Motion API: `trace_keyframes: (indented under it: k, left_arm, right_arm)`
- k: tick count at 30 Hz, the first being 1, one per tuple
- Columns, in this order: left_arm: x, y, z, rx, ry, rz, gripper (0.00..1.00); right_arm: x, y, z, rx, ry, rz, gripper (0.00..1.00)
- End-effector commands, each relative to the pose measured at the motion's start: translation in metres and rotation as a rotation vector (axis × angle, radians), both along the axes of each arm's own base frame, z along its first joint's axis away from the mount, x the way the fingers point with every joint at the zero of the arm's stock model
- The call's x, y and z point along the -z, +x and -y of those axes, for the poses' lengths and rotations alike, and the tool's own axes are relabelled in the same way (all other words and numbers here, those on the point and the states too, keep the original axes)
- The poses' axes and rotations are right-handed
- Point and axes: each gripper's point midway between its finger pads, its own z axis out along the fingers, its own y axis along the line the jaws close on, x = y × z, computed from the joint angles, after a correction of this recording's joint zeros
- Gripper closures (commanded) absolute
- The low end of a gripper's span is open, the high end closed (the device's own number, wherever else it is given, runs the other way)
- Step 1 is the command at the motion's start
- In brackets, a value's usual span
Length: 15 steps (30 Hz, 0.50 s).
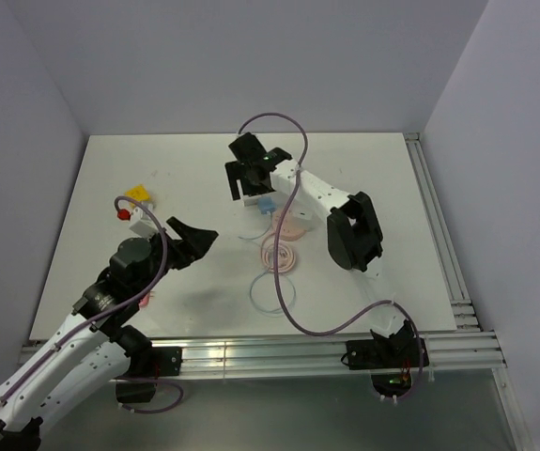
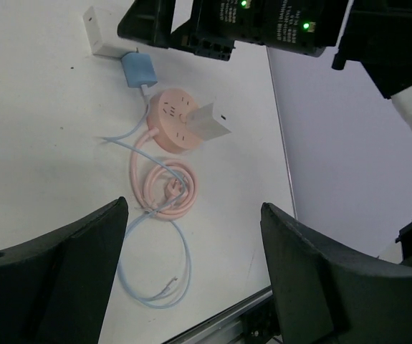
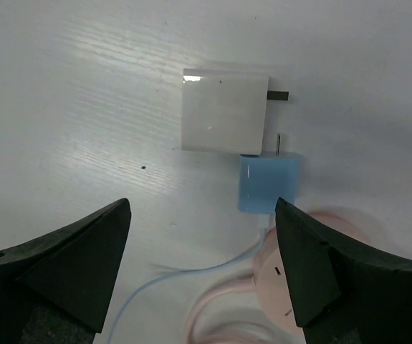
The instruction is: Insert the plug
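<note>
The light-blue plug (image 3: pixel 269 184) lies flat on the white table, its prongs pointing at a white adapter block (image 3: pixel 224 110) that touches it. Its thin pale cable runs off toward a loose loop (image 2: pixel 155 279). My right gripper (image 3: pixel 202 204) hangs open just above, with the plug (image 1: pixel 265 202) near its right finger and nothing between the jaws. From the left wrist, the plug (image 2: pixel 140 70) shows beneath the right gripper (image 1: pixel 246 183). My left gripper (image 2: pixel 193 208) is open and empty, well left of the plug (image 1: pixel 194 244).
A round pink socket hub (image 2: pixel 177 120) with a white plug (image 2: pixel 209 123) in it sits beside the light-blue plug; its pink cable (image 2: pixel 166 188) is coiled nearer me. A yellow piece (image 1: pixel 138 194) lies at the left. Metal rails (image 1: pixel 439 235) edge the table.
</note>
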Motion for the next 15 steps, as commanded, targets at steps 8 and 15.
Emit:
trace_keyframes:
  k: [8,15]
  left_arm:
    - [0.018,0.001,-0.001,-0.007,0.031,-0.027,0.21]
    - [0.022,0.006,0.008,0.021,0.031,-0.03,0.22]
  right_arm:
    - [0.023,-0.005,0.015,-0.012,-0.085,-0.028,0.17]
    - [0.04,-0.042,0.038,-0.03,-0.083,-0.06,0.17]
